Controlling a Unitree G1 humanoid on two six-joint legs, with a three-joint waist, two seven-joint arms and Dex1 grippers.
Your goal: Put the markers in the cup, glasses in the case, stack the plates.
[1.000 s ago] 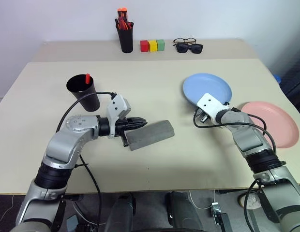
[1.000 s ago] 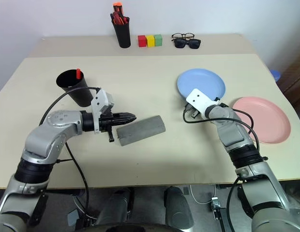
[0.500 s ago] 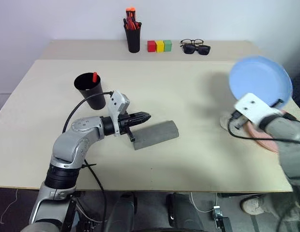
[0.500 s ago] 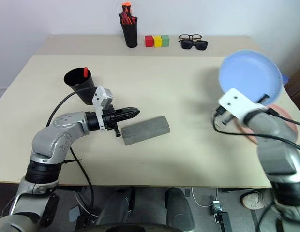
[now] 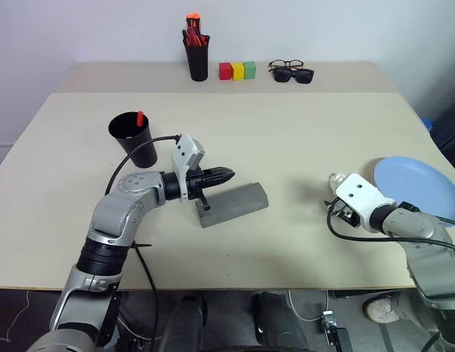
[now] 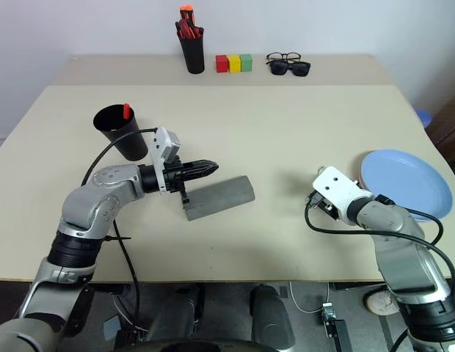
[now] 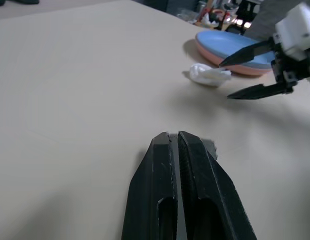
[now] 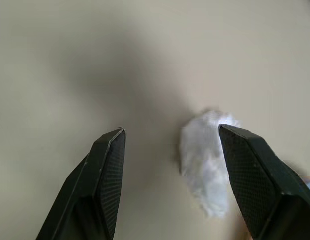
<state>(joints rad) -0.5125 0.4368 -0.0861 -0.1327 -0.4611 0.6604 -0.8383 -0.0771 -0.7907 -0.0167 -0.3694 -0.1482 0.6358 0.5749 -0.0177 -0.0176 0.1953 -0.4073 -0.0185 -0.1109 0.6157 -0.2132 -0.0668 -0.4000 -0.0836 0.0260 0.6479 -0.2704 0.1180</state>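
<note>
The blue plate point(image 6: 401, 180) now lies on the pink plate point(image 7: 230, 66), whose rim just peeps out beneath it, at the table's right edge, well to the right of the grey case point(image 6: 219, 198). The right gripper point(image 8: 170, 165) hangs just beside that stack with its fingers about half open and holding nothing, a small white crumpled scrap point(image 8: 205, 155) on the table under it.

The case lies closed mid-table, and the left gripper point(image 5: 226, 174) hovers at its near end, jaws pressed together and empty. Left of the case stands the black cup point(image 5: 133, 138) with a red marker point(image 5: 139, 118) poking out.

I'd guess the wire glasses point(image 5: 282, 64), far behind the case by the wall, come next, though from here I can't tell them surely from the sunglasses point(image 5: 295, 74) touching them. To do it well, open the case first, then pinch the thin frame at the bridge, gently.
</note>
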